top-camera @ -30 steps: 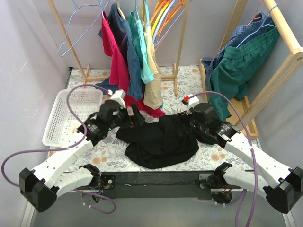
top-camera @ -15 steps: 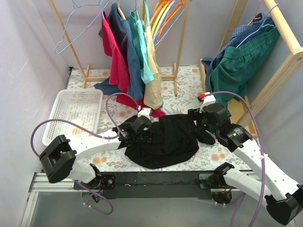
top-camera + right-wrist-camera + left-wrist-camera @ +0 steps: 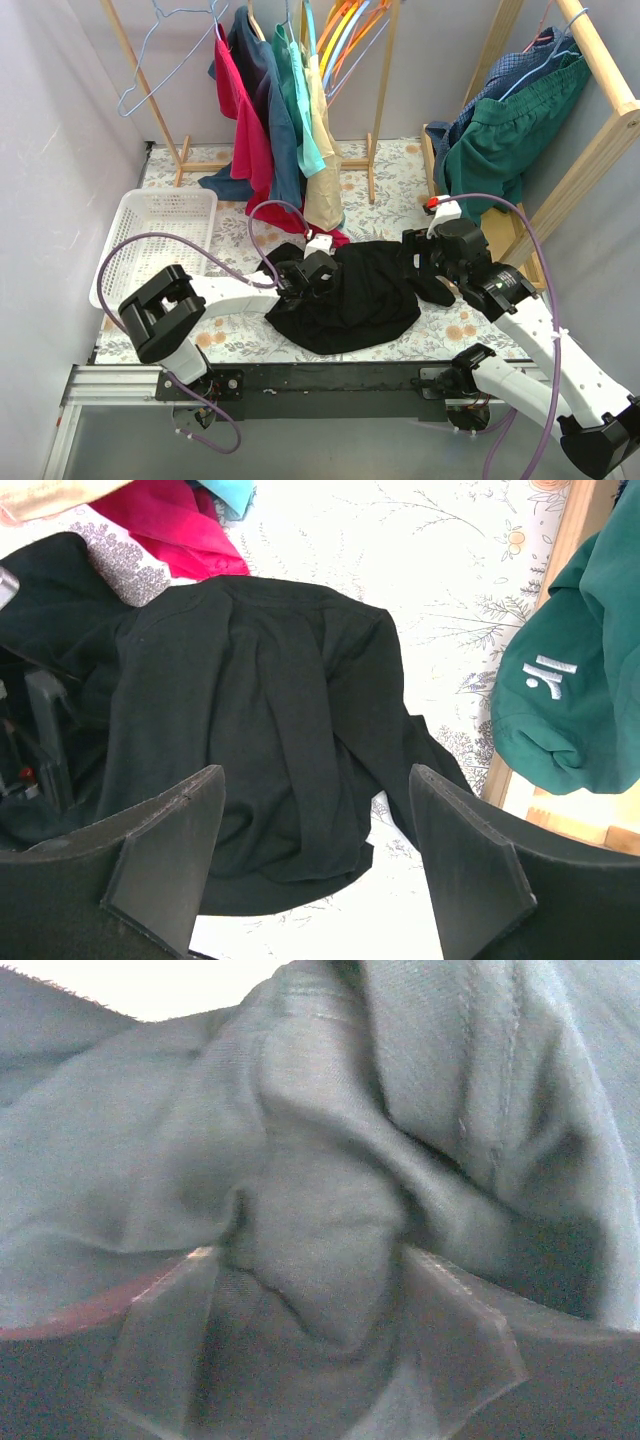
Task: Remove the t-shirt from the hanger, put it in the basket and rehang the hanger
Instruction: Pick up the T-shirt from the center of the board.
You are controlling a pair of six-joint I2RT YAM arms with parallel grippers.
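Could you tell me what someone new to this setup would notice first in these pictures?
The eye lands first on the black t-shirt, crumpled in the middle of the floral table. The left gripper is pushed into its left edge, a fold of cloth between its parted fingers, while the right gripper hangs open above its right side. Behind, bright garments hang on a wooden rack.
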